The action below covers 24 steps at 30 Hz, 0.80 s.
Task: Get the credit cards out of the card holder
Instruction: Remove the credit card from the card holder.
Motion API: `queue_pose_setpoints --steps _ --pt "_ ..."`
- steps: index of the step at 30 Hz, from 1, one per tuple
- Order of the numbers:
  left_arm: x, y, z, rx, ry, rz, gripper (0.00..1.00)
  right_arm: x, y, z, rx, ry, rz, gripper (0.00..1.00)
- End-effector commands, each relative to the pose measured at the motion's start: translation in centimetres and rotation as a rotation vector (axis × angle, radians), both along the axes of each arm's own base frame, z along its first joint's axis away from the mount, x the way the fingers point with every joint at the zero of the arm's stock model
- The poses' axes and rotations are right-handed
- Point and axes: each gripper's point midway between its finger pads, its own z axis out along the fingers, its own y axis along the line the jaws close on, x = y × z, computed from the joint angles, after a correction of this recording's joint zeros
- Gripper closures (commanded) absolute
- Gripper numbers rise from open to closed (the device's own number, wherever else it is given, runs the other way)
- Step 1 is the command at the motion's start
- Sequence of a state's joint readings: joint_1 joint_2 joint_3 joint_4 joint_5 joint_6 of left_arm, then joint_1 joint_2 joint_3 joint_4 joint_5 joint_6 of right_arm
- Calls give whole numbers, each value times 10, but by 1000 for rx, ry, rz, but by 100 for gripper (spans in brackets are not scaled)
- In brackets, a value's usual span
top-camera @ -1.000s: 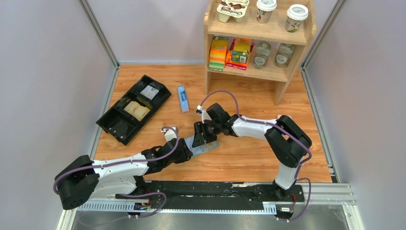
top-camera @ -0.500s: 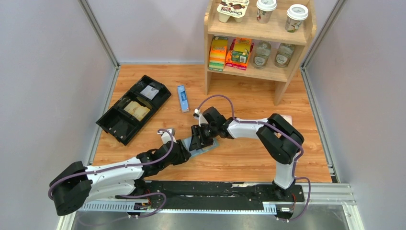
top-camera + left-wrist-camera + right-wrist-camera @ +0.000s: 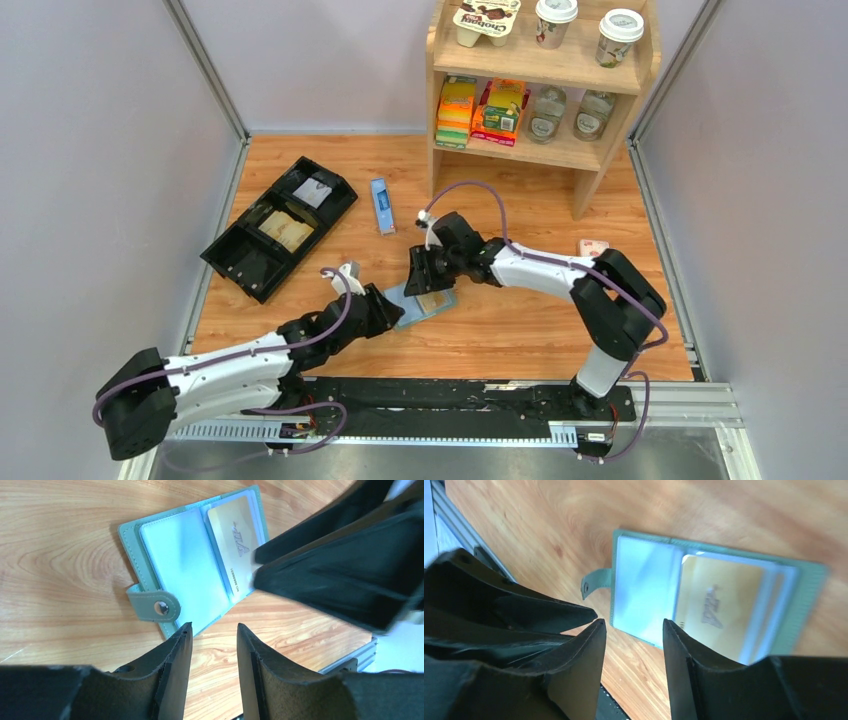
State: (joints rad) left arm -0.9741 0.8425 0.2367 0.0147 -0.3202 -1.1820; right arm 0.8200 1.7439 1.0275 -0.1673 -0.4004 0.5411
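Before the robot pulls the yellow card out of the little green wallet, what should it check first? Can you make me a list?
1. Sage-green bifold card holder lies open, flat on the wooden table: ok.
2. Golden flat card shows in its pocket, uncovered: ok.
3. Left tool open and empty: ok.
4. Right tool open and empty, close over the card: ok.
5. Holder pinned so it won't slide: cannot tell.
6. More cards hidden behind this one: cannot tell.
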Motion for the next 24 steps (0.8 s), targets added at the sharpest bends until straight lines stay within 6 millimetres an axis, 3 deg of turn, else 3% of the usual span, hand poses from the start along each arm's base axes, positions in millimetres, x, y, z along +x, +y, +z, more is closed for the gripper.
queue_pose_setpoints --steps 1,2,3,9,16,19,24 --pt "21 -27 31 -105 -58 7 54 40 -31 25 -59 -150 -121 52" --pt "22 -30 23 -88 -33 -7 54 42 -35 24 -64 -146 -127 52" --pt "27 -37 32 -111 -42 -15 54 44 -39 23 -68 -144 -136 52" --pt "43 -61 32 -122 0 -47 54 48 -52 9 -98 -120 -155 52" --pt "57 -45 5 -105 78 48 54 44 -50 -6 -98 -90 -131 52" --pt "55 -39 -11 -108 110 55 54 42 -49 -14 -105 -74 -120 52" --pt "55 -46 -17 -137 119 20 53 38 -47 -21 -98 -53 -99 53"
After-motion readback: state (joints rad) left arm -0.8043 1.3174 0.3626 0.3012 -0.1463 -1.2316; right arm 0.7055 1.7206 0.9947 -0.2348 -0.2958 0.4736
